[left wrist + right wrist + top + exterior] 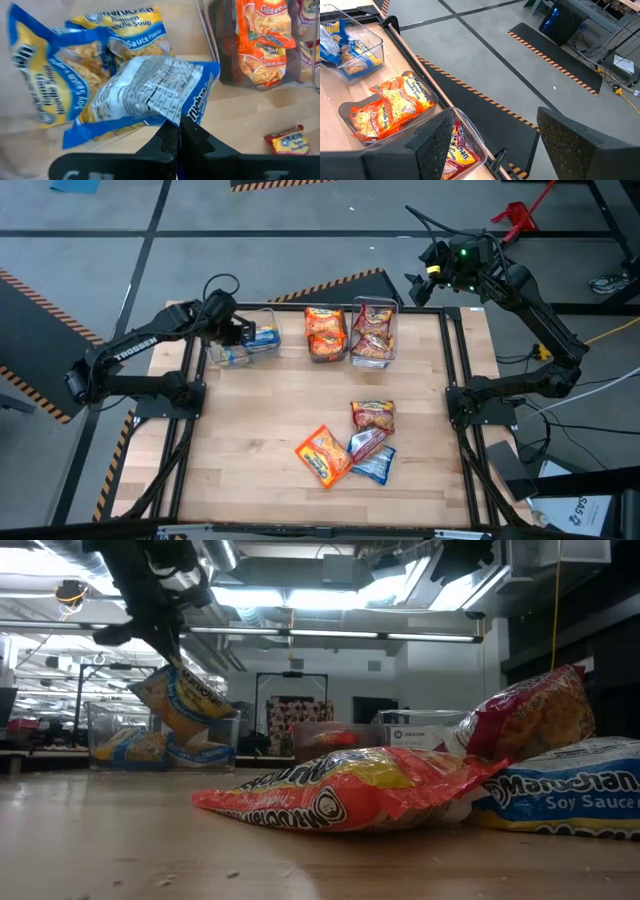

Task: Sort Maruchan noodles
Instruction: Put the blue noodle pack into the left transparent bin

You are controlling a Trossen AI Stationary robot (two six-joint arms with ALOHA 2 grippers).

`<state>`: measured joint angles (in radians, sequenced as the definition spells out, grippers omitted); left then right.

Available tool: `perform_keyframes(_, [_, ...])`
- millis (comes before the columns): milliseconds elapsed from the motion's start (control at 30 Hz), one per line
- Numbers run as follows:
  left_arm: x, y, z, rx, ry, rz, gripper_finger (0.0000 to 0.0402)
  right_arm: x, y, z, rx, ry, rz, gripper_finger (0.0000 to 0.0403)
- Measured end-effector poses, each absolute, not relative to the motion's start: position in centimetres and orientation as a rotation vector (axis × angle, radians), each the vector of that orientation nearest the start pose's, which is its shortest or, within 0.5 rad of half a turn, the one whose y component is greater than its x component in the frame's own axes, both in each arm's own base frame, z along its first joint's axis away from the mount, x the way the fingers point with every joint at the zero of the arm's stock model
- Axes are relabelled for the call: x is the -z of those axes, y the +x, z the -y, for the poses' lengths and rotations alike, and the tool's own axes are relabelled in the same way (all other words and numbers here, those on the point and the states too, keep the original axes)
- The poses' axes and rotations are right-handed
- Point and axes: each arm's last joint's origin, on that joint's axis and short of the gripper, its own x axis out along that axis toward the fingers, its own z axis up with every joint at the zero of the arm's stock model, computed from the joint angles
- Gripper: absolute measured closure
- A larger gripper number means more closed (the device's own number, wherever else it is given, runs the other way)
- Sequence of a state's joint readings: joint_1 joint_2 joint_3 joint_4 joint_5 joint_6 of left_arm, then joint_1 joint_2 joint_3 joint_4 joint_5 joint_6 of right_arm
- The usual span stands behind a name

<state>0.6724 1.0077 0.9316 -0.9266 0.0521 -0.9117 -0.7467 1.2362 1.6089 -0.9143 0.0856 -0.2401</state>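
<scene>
The left gripper (248, 333) hangs over the left bin (228, 356), fingers pinching a blue-and-yellow packet (150, 95); the right gripper (418, 283), fingers spread, waits past the table's far right corner.

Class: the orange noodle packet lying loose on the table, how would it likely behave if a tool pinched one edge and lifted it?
The orange noodle packet looks thin and crinkly, so its wrapper would probably flex and sag. It seems light for its size. The glossy film may slip; its flat shape should not roll.
</scene>
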Motion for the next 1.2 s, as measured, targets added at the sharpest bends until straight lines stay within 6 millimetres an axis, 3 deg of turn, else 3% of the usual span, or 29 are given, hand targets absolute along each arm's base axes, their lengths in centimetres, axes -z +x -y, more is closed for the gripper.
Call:
perform_keyframes(133, [-30.1,14.0,-11.1,-1.014,-1.131,-0.62,0.0401,-44.8,16.2,15.3,0.741,-0.04,-0.62,0.0125])
perform_keyframes(400, [-31.2,14.0,-11.2,-1.032,-1.087,-0.597,0.0401,-44.8,16.2,15.3,0.741,-0.04,-0.621,0.0125])
perform_keyframes(633, [-32.8,12.3,-11.2,-1.173,-1.009,-0.653,0.0401,-44.4,16.6,15.7,0.746,-0.036,-0.641,0.0125])
perform_keyframes(967, [-32.5,11.7,-10.8,-1.173,-1.039,-0.774,0.0401,-43.6,17.6,16.6,0.736,-0.025,-0.679,0.0125])
perform_keyframes(1200, [-32.1,12.2,-10.9,-1.151,-1.046,-0.816,0.0401,-43.6,17.6,16.6,0.731,-0.04,-0.684,0.0125])
